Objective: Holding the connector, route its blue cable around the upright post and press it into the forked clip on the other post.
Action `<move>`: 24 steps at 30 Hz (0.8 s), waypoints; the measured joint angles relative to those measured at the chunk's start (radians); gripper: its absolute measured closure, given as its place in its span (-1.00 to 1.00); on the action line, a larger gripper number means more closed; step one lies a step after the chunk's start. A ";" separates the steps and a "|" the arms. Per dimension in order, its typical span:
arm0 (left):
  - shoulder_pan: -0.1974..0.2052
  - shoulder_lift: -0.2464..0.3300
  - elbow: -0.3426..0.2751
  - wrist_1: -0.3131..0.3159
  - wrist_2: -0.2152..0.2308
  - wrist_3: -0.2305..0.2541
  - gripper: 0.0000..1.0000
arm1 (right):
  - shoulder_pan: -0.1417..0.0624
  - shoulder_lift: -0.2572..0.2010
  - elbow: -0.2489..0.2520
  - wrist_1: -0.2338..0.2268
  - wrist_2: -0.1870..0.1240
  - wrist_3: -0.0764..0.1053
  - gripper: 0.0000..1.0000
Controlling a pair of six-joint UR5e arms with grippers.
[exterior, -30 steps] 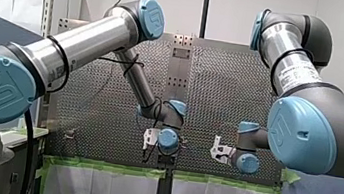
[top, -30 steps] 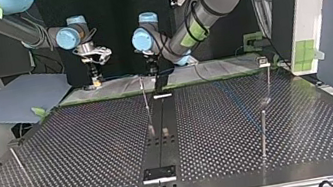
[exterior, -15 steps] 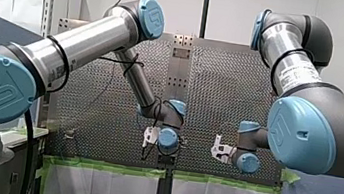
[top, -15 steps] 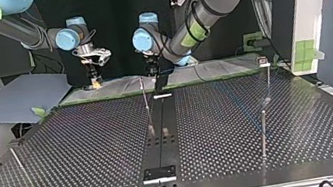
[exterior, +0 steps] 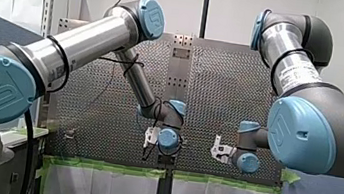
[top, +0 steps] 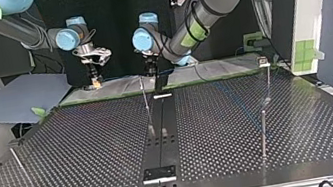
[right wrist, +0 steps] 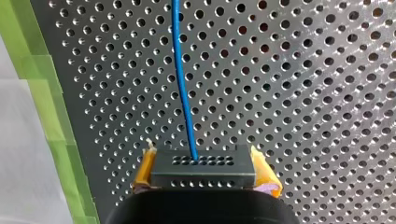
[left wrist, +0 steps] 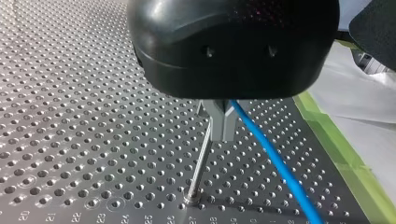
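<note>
Across the dark perforated table [top: 85, 136], edged with green tape [right wrist: 51, 140] and a white sheet [left wrist: 369, 102], a white wall [exterior: 232, 9] closes the room in the front view. The right gripper [right wrist: 205, 162] has its yellow pads [right wrist: 145, 169] clamped on the dark connector [right wrist: 201, 175], held over the table near the taped edge. The connector's long axis runs from pad to pad; its holed face points ahead, away from the gripper. The blue cable [right wrist: 181, 79] leaves that face and runs ahead over the holes. The left gripper [left wrist: 223, 133], of bare metal, is closed on the blue cable, just beside a thin upright post [left wrist: 201, 161].
</note>
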State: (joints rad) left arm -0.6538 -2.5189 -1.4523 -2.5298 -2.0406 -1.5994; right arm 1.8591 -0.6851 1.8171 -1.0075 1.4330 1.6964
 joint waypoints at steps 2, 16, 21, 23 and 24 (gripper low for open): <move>0.001 0.000 0.000 -0.001 0.002 0.000 0.98 | 0.002 0.000 0.000 0.001 0.000 -0.002 1.00; 0.007 -0.017 0.000 -0.039 0.000 0.015 0.98 | 0.006 0.002 0.000 0.021 0.000 -0.023 1.00; 0.011 -0.021 0.000 -0.040 0.006 0.015 0.98 | 0.003 0.003 0.001 0.024 0.000 -0.024 1.00; 0.013 -0.021 0.000 -0.041 0.008 0.016 0.98 | 0.002 0.003 0.000 0.025 0.000 -0.024 1.00; 0.015 -0.021 0.000 -0.041 0.010 0.016 0.98 | 0.002 0.005 0.001 0.025 0.000 -0.024 1.00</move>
State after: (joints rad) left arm -0.6390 -2.5403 -1.4523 -2.5707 -2.0308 -1.5838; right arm 1.8608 -0.6805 1.8177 -0.9823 1.4329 1.6728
